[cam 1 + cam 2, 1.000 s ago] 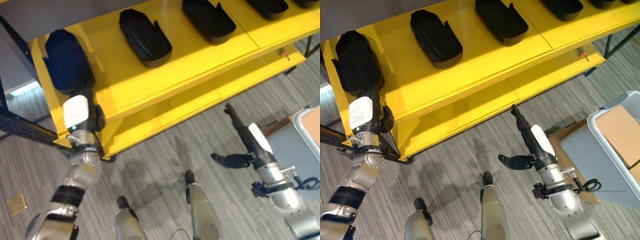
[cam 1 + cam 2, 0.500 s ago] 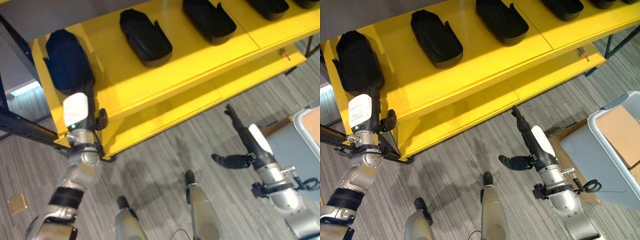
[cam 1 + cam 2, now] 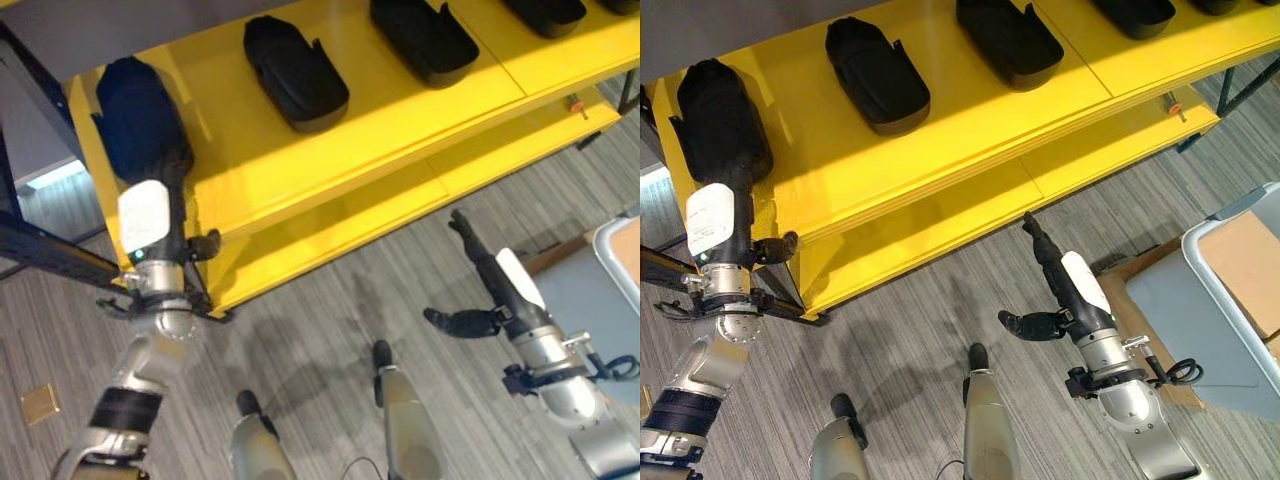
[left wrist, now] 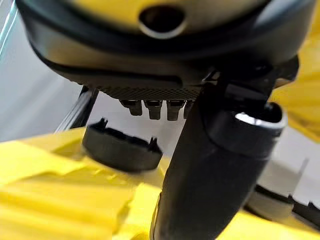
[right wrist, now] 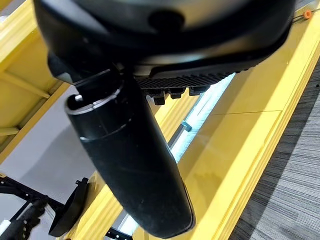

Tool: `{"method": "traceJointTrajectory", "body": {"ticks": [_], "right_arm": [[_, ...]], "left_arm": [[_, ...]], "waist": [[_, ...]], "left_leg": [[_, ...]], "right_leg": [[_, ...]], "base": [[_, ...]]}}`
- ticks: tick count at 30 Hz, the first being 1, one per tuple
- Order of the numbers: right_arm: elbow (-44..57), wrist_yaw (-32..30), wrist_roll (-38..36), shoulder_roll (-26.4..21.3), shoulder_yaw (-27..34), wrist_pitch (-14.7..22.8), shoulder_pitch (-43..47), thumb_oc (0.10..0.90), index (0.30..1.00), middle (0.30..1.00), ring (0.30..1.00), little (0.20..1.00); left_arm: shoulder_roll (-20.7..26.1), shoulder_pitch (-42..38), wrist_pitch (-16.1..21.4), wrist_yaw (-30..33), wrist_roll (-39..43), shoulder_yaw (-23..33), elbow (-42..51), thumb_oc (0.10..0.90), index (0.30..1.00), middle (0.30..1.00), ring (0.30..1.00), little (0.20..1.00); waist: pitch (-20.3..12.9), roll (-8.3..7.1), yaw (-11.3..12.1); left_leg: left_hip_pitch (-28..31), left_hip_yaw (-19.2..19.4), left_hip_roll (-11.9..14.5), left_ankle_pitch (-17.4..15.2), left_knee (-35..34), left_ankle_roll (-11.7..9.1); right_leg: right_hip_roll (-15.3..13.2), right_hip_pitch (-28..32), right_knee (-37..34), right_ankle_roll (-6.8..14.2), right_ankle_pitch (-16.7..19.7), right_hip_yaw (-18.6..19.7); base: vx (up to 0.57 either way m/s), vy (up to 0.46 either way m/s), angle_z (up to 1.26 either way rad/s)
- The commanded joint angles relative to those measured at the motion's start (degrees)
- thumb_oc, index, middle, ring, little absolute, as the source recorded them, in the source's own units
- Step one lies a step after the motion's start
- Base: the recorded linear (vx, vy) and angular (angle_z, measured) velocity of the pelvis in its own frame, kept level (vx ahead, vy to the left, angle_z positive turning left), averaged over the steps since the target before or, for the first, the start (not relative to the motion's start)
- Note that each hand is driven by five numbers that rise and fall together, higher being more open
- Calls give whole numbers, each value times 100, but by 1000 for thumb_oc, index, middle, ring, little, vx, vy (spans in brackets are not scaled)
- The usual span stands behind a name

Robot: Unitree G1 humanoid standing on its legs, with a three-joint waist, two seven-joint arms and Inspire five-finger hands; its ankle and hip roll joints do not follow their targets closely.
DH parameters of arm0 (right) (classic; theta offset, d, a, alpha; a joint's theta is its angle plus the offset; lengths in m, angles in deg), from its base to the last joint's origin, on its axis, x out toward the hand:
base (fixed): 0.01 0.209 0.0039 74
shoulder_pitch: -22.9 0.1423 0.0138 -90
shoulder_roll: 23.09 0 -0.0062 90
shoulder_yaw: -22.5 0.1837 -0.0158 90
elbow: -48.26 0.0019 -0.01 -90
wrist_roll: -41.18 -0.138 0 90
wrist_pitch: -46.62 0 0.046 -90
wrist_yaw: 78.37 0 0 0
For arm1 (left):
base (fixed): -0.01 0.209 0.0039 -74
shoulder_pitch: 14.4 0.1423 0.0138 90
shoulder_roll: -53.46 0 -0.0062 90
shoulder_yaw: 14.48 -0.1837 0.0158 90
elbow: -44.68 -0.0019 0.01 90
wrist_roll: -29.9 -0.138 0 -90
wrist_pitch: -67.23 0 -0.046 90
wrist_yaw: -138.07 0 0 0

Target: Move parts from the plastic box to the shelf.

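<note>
Black moulded part (image 3: 722,125) lies upper left on the yellow shelf (image 3: 970,140), left hand (image 3: 728,205) at its near end, fingers straight, gripping nothing. Right hand (image 3: 1048,262) lower right, fingers straight, empty. Part looks light, rigid, smooth plastic; best taken by its rim.

Left hand (image 3: 725,205): fingertips lost against leftmost black part (image 3: 718,112), contact unreadable. Plastic box (image 3: 1240,300) cut by right edge. Farthest parts (image 3: 545,12) on yellow shelf (image 3: 400,120) cropped at top edge.
</note>
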Motion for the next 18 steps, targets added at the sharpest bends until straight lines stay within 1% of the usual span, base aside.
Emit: {"method": "traceJointTrajectory", "body": {"ticks": [1, 4, 8, 11, 13, 14, 18], "right_arm": [[587, -257, 13, 59, 519, 390, 269, 900, 1000, 1000, 1000, 1000], [578, -243, 13, 55, 490, 376, 286, 900, 1000, 1000, 1000, 1000], [601, -204, 31, 8, 483, 373, 233, 900, 1000, 1000, 1000, 1000], [628, -180, 16, -26, 536, 384, 159, 900, 1000, 1000, 1000, 1000], [644, -169, -6, -36, 577, 405, 109, 900, 1000, 1000, 1000, 1000], [665, -145, -35, -43, 593, 420, 80, 900, 1000, 1000, 1000, 1000], [707, -131, -88, -56, 612, 460, 30, 900, 1000, 1000, 1000, 1000]], "left_arm": [[487, -204, 240, 340, -276, 234, 255, 900, 1000, 1000, 1000, 1000], [568, -304, 208, 367, -313, 223, 151, 900, 1000, 1000, 1000, 1000], [813, -727, 25, 384, -364, 110, -418, 900, 1000, 1000, 1000, 1000], [938, -925, -27, 356, -362, 27, -722, 900, 1000, 1000, 1000, 1000], [1019, -1074, -22, 332, -324, -85, -957, 900, 1000, 1000, 1000, 1000], [1083, -1243, 1, 295, -291, -241, -1171, 900, 1000, 1000, 1000, 1000], [1166, -1369, 59, 235, -229, -422, -1410, 900, 1000, 1000, 1000, 1000]], "waist": [[-451, -145, 12], [-443, -146, 8], [-430, -154, -34], [-434, -163, -67], [-434, -163, -88], [-437, -172, -103], [-442, -183, -131]], "left_leg": [[-435, -388, -124, 721, -145, 228], [-458, -388, -120, 723, -127, 229], [-504, -372, -120, 718, -88, 236], [-530, -365, -119, 720, -68, 236], [-545, -362, -114, 726, -60, 233], [-566, -362, -111, 732, -51, 224], [-584, -354, -105, 734, -30, 219]], "right_leg": [[-45, 100, 194, 6, 180, -12], [-41, 75, 215, 3, 183, 0], [-41, 6, 234, 7, 202, 16], [-42, -9, 234, 11, 211, 34], [-44, -33, 242, 14, 213, 36], [-40, -56, 248, 22, 219, 38], [-32, -82, 253, 27, 226, 67]], "base": [[0, 0, 0], [-5, 3, 3], [-5, 5, 2], [0, 0, 0], [0, 0, 0], [0, 0, 0], [0, 0, 0]]}}
